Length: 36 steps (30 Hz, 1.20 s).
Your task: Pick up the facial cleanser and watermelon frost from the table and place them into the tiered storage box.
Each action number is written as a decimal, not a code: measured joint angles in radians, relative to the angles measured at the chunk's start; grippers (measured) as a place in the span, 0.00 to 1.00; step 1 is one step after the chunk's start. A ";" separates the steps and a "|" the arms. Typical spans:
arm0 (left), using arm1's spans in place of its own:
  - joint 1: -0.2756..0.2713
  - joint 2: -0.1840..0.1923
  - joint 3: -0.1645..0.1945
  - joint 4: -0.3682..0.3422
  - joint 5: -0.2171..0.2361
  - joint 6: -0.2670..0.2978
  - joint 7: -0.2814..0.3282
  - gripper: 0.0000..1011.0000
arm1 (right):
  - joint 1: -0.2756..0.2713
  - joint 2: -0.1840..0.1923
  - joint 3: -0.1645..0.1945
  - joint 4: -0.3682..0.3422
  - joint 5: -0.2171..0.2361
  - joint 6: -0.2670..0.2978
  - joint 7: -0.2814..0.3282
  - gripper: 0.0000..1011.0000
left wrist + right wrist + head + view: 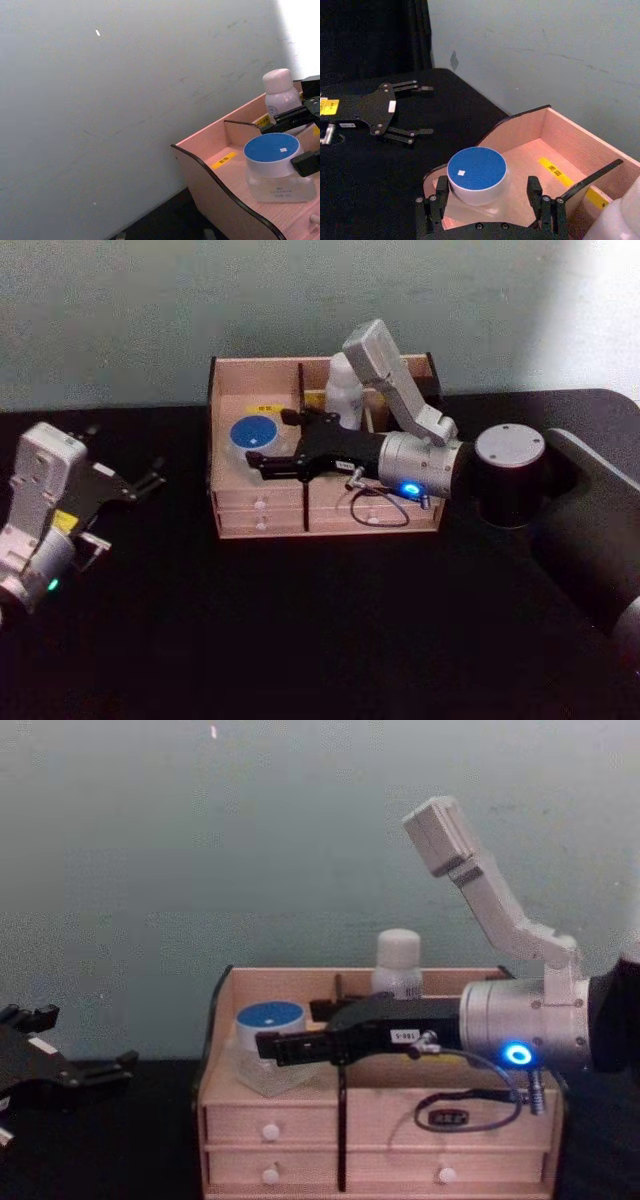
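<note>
The tiered storage box (228,390) stands at the table's middle back. The watermelon frost (253,433), a clear jar with a blue lid, rests in its left compartment (560,150). The facial cleanser (343,388), a white bottle, stands upright in the back right compartment. My right gripper (270,440) reaches over the box from the right and is open. Its fingers (434,206) straddle the jar (476,172) with gaps on both sides. My left gripper (150,480) hovers open over the table left of the box. The chest view shows the jar (268,1038) and bottle (398,963) side-on.
The table (300,640) is black and bare in front of the box. A grey wall (120,310) rises close behind it. Two rows of small drawers with white knobs (270,1131) face me. A loose cable (378,512) hangs from my right wrist across the drawer fronts.
</note>
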 joint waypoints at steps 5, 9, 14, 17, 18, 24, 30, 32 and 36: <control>0.000 0.000 0.000 0.000 0.000 0.000 0.000 0.99 | 0.000 0.000 0.000 -0.001 0.000 0.000 0.001 0.99; 0.000 0.000 0.000 0.000 0.000 0.000 0.000 0.99 | -0.001 0.000 0.000 -0.001 0.000 0.000 0.001 0.99; 0.000 0.000 0.000 0.000 0.000 0.000 0.000 0.99 | -0.001 0.000 0.000 -0.001 -0.001 0.000 0.001 0.99; 0.000 0.000 0.000 0.000 0.000 0.000 0.000 0.99 | -0.001 0.000 0.000 -0.001 -0.001 0.000 0.001 0.99; 0.000 0.000 0.000 0.000 0.000 0.000 0.000 0.99 | -0.001 0.000 0.000 -0.001 -0.001 0.000 0.001 0.99; 0.000 0.000 0.000 0.000 0.000 0.000 0.000 0.99 | -0.001 0.000 0.000 -0.001 -0.001 0.000 0.001 0.99; 0.000 0.000 0.000 0.000 0.000 0.000 0.000 0.99 | -0.008 0.001 0.014 -0.013 -0.002 -0.015 -0.012 0.99; 0.000 0.000 0.000 0.000 0.000 0.000 0.000 0.99 | -0.010 0.001 0.017 -0.017 0.000 -0.019 -0.013 0.99; 0.000 0.000 0.000 0.000 0.000 0.000 0.000 0.99 | -0.014 0.003 0.024 -0.027 0.007 -0.024 -0.012 0.99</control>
